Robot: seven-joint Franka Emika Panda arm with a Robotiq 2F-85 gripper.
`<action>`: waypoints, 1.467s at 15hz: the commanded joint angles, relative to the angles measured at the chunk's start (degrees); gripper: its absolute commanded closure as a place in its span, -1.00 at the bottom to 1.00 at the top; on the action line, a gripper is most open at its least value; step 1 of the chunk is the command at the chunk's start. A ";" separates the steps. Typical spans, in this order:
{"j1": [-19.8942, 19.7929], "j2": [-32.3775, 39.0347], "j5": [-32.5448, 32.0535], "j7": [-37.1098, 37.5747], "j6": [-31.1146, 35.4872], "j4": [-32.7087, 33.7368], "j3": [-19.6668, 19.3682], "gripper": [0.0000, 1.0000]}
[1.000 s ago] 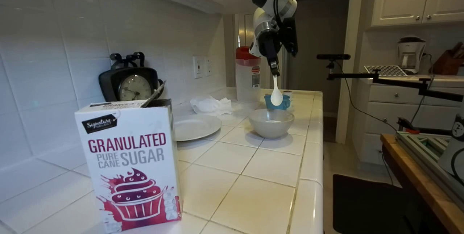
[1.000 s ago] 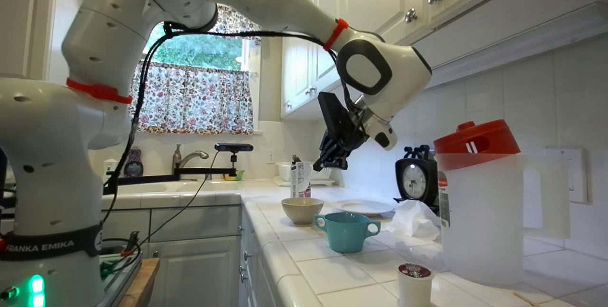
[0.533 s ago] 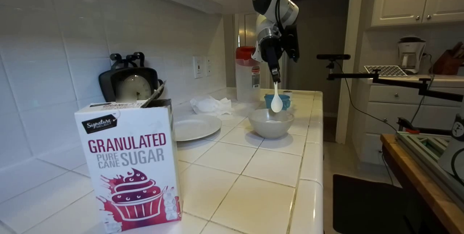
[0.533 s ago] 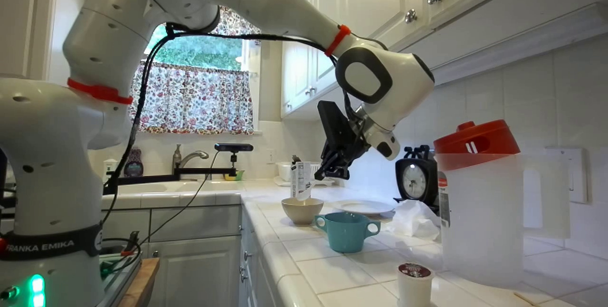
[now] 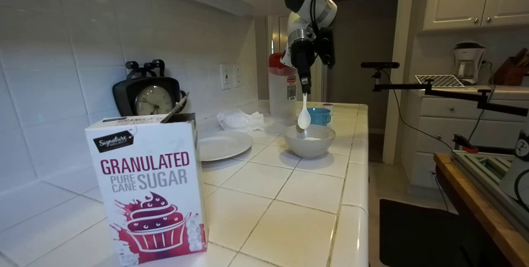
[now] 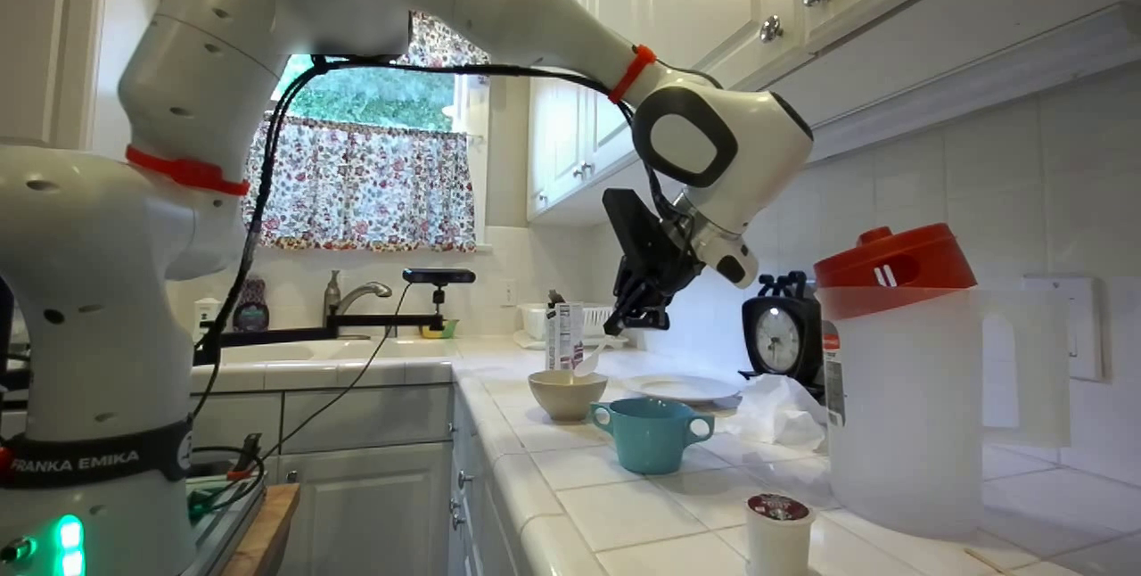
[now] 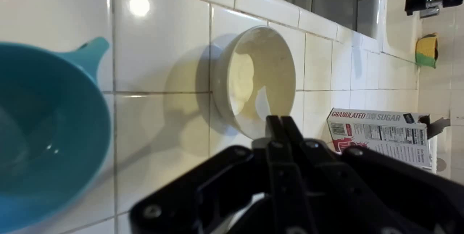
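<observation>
My gripper is shut on the thin handle of a white spoon. The spoon hangs head down just over the rim of a beige bowl. In an exterior view the gripper is above the bowl, and the spoon slants down towards it. I cannot tell whether the spoon touches the bowl. In the wrist view the gripper's tips are close together; part of the spoon shows beyond them against the bowl. A pale white patch lies inside the bowl.
A blue two-handled cup stands near the bowl. A sugar box, a plate, crumpled paper, a black dial scale and a red-lidded pitcher stand along the counter. A small capsule cup is near the front.
My gripper has come down with the spoon towards the bowl, then moved sideways, left in an exterior view. The spoon is now more slanted. The bowl and other things stay put.
</observation>
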 commanded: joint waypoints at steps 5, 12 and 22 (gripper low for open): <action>1.31 2.86 1.36 1.22 -0.38 3.24 1.66 0.99; 1.65 4.21 2.71 1.12 -0.05 2.43 2.57 0.99; 1.62 5.01 4.08 0.80 0.01 0.73 3.00 0.99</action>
